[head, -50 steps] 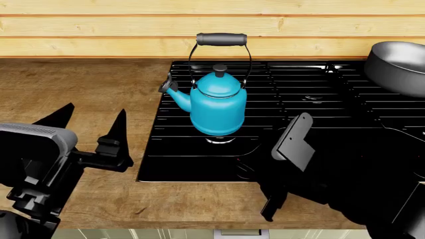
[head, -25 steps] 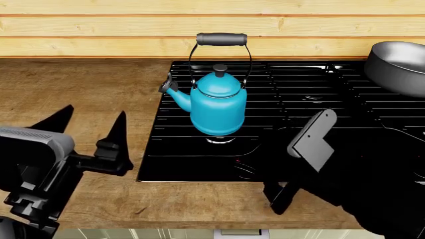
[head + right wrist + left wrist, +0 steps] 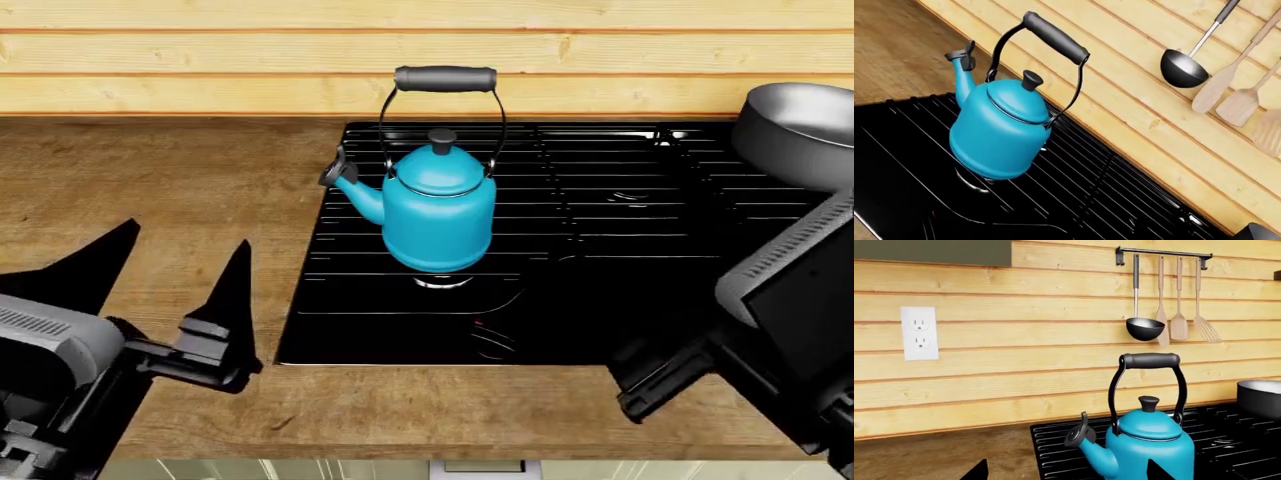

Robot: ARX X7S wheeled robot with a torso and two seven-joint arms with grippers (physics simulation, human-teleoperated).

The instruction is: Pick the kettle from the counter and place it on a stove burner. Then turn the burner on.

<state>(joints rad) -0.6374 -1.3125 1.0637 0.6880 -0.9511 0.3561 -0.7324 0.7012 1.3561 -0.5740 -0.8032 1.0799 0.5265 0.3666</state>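
- I see kettle (image 3: 435, 205) upright on stove burner (image 3: 445, 281), front-left of cooktop (image 3: 601, 240), nr its left edge.
- L gripper (image 3: 158, 275) spread wide, empty, over counter (image 3: 174, 190) front.
- R gripper: can't tell, fingers hidden.

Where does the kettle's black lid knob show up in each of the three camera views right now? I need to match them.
Head view: the lid knob sits upper centre, atop the kettle on the cooktop's left side.
Left wrist view: lid knob right of centre, low, under the handle bar.
Right wrist view: lid knob left of centre, upper half, kettle appearing tilted.
Shared landmark: the dark handle bar above the knob.
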